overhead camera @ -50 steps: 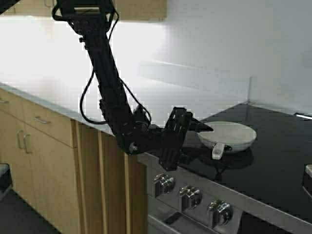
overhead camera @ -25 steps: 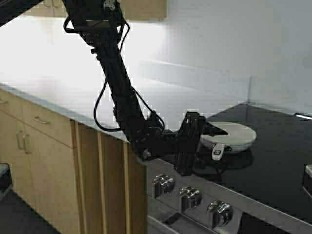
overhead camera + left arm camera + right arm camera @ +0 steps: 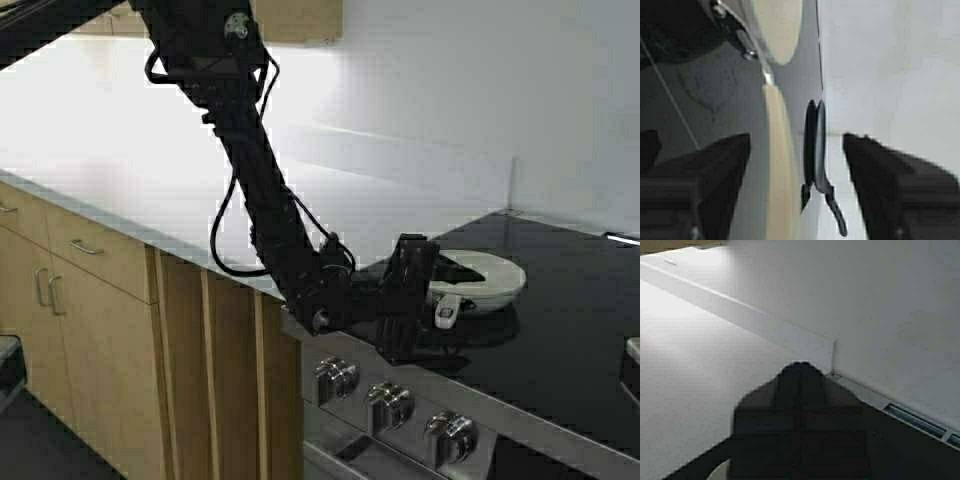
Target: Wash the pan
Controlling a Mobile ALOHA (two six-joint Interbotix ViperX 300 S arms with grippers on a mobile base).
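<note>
Since the earlier frames the left arm (image 3: 270,215) has swung further toward the stove, carrying its gripper from short of the pan to right at the pan's handle; pan, stove and counter lie where they did, so the base did not drive.

Counter (image 3: 130,180): pale, broad, runs along the wall, wooden cabinets (image 3: 90,290) below it.

Stove (image 3: 570,320): glossy black glass top, directly beside the counter's end; three metal knobs (image 3: 390,405) on its front panel.

Left arm: black, reaches down from the upper part of the high view across the counter edge to the stove's front corner.

Pan (image 3: 482,277): cream-white, shallow, sits flat on the stove top near its counter-side edge, handle (image 3: 447,309) pointing toward the front of the stove.

Left gripper (image 3: 432,290): fingers parted wide. In the left wrist view the pale handle (image 3: 779,170) runs between the two dark fingers (image 3: 715,170) with a clear gap on either side; nothing clamped.

Right gripper (image 3: 801,415): right wrist view shows its dark fingers pressed together, holding nothing, above the boundary of counter and stove.
</note>
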